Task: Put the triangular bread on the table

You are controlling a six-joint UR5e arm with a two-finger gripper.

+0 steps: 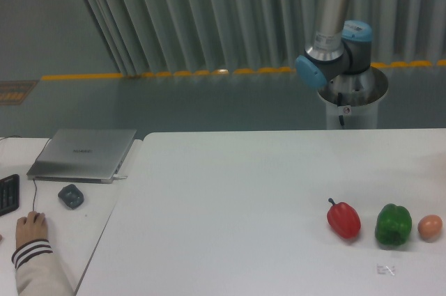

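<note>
A white table with three small items on it and a robot arm behind; no triangular bread in sight.

Fixed camera view: the table (230, 191) carries a red bell pepper (344, 219), a green bell pepper (393, 225) and a small tan egg-like ball (430, 226) in a row near its right edge. The arm (333, 38) shows only its base and lower joints; its pincer lies outside the picture, so whether it is spread or pinching anything cannot be told. The bread is nowhere on the table, so the placing looks not yet done. On the adjoining desk to the left lies a closed grey laptop (83, 154).
</note>
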